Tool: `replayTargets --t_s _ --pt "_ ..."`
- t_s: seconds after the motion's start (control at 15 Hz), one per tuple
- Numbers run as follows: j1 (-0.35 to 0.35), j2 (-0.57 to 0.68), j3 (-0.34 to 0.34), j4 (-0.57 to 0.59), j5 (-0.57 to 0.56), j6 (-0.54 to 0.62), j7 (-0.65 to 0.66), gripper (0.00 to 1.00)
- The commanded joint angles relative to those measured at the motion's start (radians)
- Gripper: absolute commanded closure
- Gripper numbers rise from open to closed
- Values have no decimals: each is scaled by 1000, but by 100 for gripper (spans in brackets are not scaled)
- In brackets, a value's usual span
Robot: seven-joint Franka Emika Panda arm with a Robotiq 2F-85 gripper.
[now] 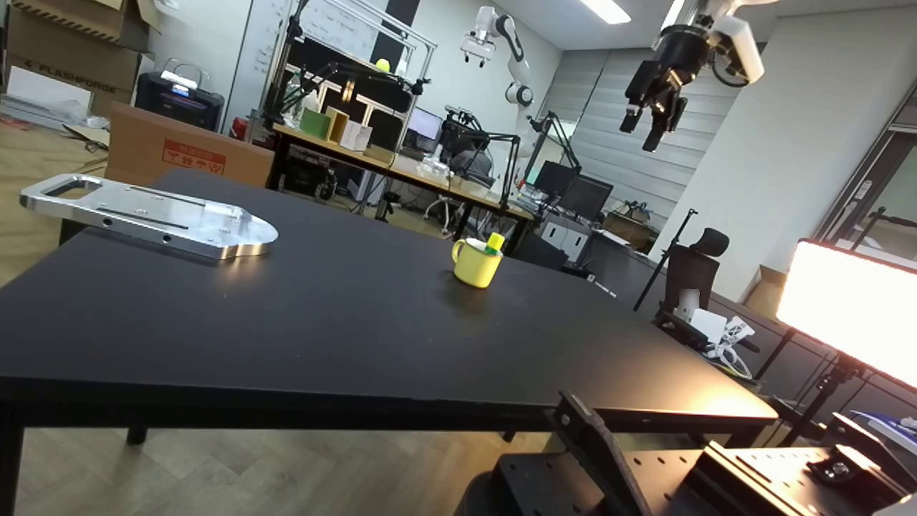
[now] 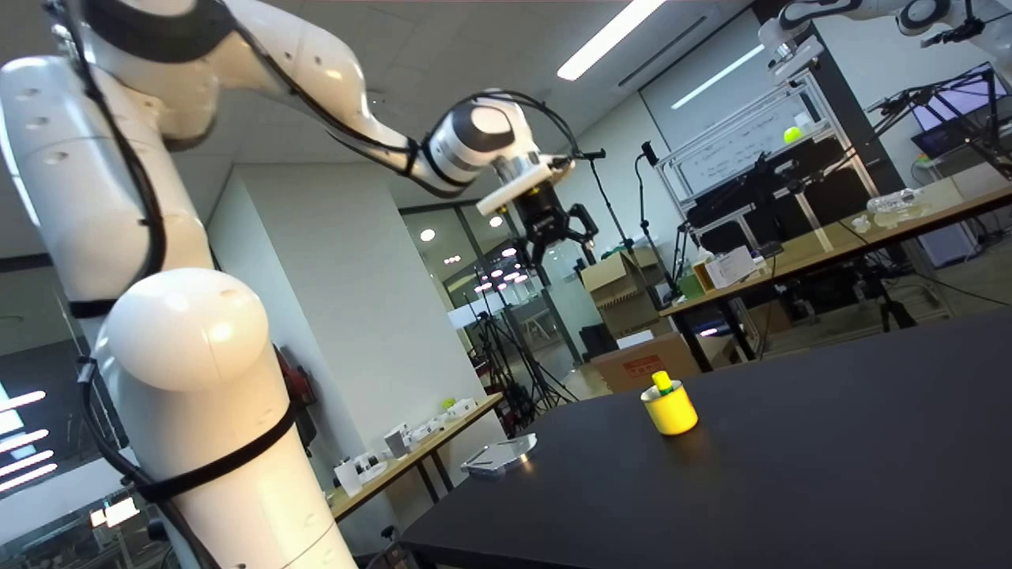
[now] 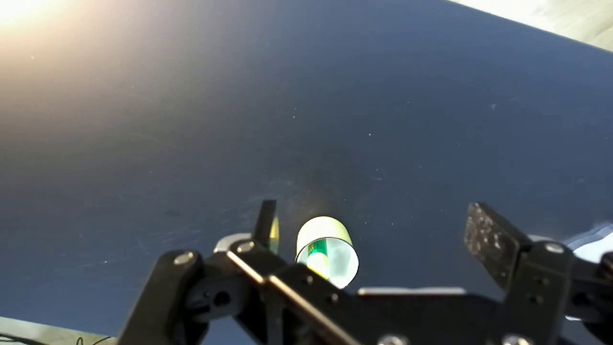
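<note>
Widely parted jaws high above an upright yellow mug point(image 3: 323, 228)

The robot arm point(image 2: 308, 71) is extended over the dark counter point(image 1: 322, 322), and its jaws are directed downward, well above the surface. In the wrist view the jaws are shown spread wide, their flat pads point(image 3: 491, 242) being set far apart. In the gap between the pads, the yellow mug is framed far below, closer to the pad at the left of that view; mug and jaws are well separated.

The mug is stood upright on the counter, as is confirmed in both exterior views. Its looped handle point(image 1: 457, 251) is displayed in an exterior view, and its pale interior point(image 3: 342, 261) is exposed in the wrist view. A yellow-and-green stick point(image 1: 494, 244) is contained in the mug at a slant, its yellow end being raised above it.

Well apart from the mug, a silvery metal plate point(image 1: 150, 215) is laid flat on the counter and is pierced at one end by an oblong slot point(image 1: 73, 188). Beyond the counter, a cardboard box point(image 1: 140, 140) is marked with a red label point(image 1: 193, 156). To one side, a lit panel lamp point(image 1: 852, 308) and an office chair point(image 1: 691, 276) are included in an exterior view. In the background, a white box point(image 2: 731, 266) is set on a wooden-topped counter point(image 2: 941, 207), and a second robot arm point(image 1: 519, 72) is partly shown
</note>
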Motion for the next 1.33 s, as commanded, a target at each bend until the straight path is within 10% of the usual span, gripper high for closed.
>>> replayTargets --t_s 0.0,0.53,1.27 --pt "-5 224 22 253 16 -22 -38 0" --pt "-31 496 92 436 53 238 -4 0" --pt "-37 635 122 474 23 283 -1 0"
